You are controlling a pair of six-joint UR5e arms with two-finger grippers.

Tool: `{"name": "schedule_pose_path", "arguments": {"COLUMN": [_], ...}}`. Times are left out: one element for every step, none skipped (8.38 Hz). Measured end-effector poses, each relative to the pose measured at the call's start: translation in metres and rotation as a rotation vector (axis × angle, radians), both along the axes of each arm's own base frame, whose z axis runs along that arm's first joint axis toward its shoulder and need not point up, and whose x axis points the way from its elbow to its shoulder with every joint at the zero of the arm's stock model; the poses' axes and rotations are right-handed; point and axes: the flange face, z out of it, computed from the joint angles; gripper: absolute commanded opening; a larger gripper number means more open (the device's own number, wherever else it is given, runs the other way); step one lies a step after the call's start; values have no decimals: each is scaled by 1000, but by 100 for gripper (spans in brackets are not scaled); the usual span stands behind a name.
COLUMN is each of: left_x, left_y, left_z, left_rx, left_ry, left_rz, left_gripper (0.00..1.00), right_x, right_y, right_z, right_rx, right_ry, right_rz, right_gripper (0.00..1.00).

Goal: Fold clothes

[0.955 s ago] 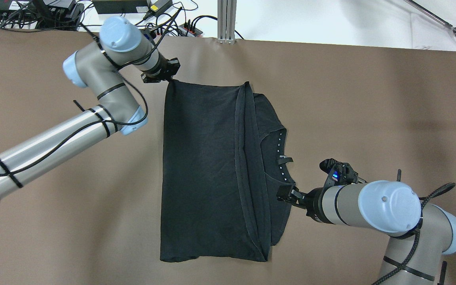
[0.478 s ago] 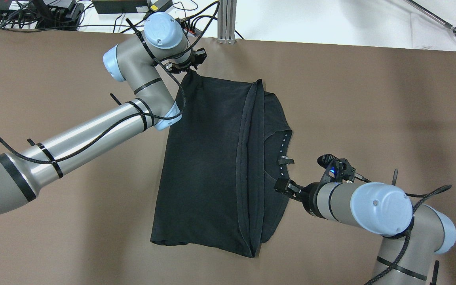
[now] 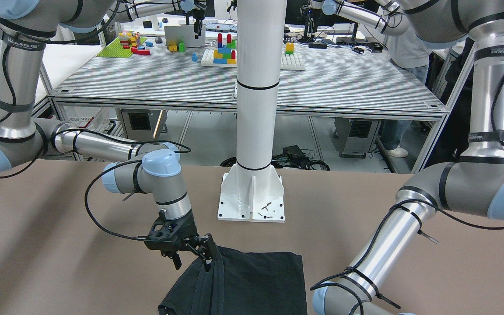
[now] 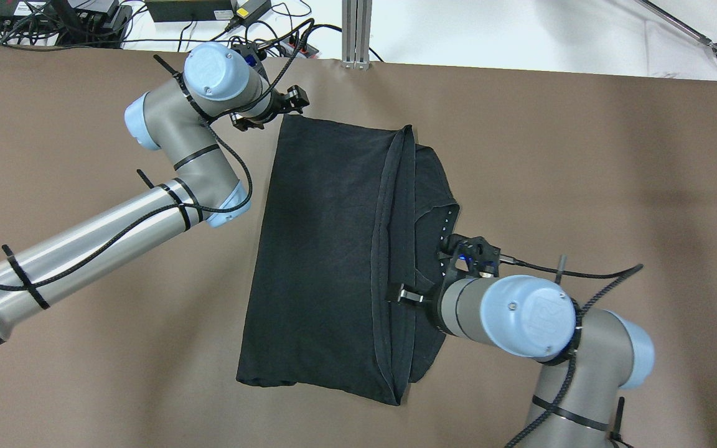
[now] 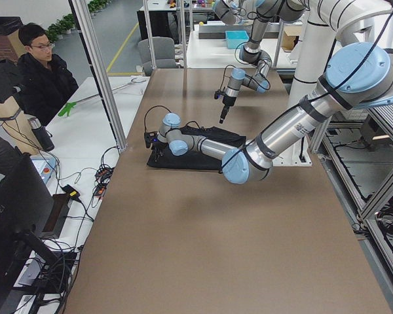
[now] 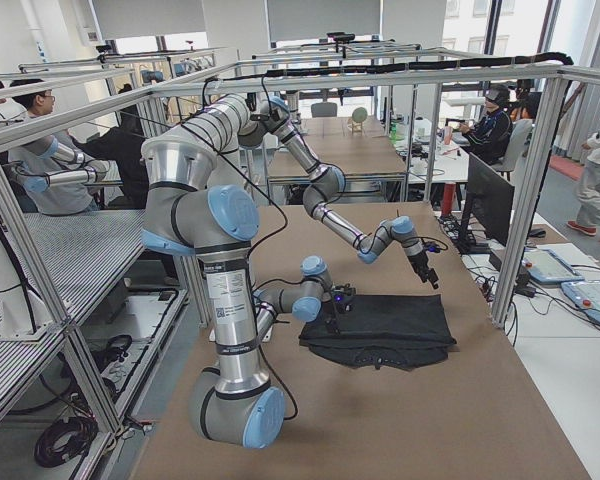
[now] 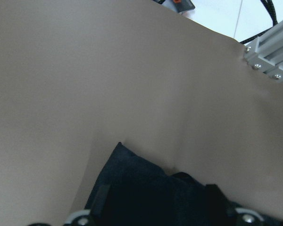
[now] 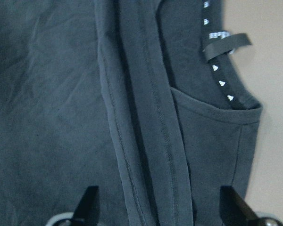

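- Folding in progress: the clothes [image 4: 321, 249], a single black garment, lie on the brown bench [image 4: 582, 155] between the two arms. One side is laid over towards the neckline, so a doubled hem [image 8: 146, 122] runs down the middle.
- The left pincer [image 7: 156, 195] sits at the garment's far corner with its jaws apart and the tip of the cloth between them (whether fabric touches a finger cannot be told).
- The right pincer [image 8: 160, 205] hovers over the doubled hem, jaws wide apart, gripping nothing.
- Risk at the far corner: if cloth clings to a finger when the left arm draws off, the corner would likely lift or curl and spoil the flat edge.
- Risk at the hem: several layers are stacked under the right pincer. A shallow close may catch only the top one, and the fold would then peel open instead of moving as one.
- Risk at the neckline: the loose hanging tab [image 8: 226, 43] lies close by and could snag a finger.
- Risk of shape: the garment's edges are not square to the bench, so a further fold probably lands uneven.
- Writing: the row of pale marks [image 8: 216, 67] on the neck tape is too small to read. A band [image 3: 22, 42] on the right arm seems to read "WANJEED", and the monitor back [image 5: 3, 219] reads "HUAWEI".
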Motion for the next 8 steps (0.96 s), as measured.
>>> {"name": "schedule_pose_path", "arguments": {"left_x": [-8,-16,-23,-29,-32,-33,-33,-33], "left_y": [9,19,28,36,40,42,43,43], "left_z": [17,31,43,51,54,57,58,57], "left_rx": [2,10,18,23,25,23,21,20], "left_ry": [0,1,3,6,7,9,11,12], "left_rz": [9,32,49,58,61,61,59,58], "left_gripper": [94,94,94,94,94,94,94,94], "right_x": [-20,-42,-62,-81,-94,-102,-107,-113], "right_y": [6,16,24,31,35,38,40,45], "right_z": [-18,-27,-30,-25,-20,-16,-14,-13], "right_rx": [68,143,231,301,348,374,382,386], "right_ry": [69,127,182,245,300,335,356,367], "right_rz": [-97,-192,-275,-331,-369,-395,-409,-422], "right_gripper": [47,44,44,43,42,42,41,40]}}
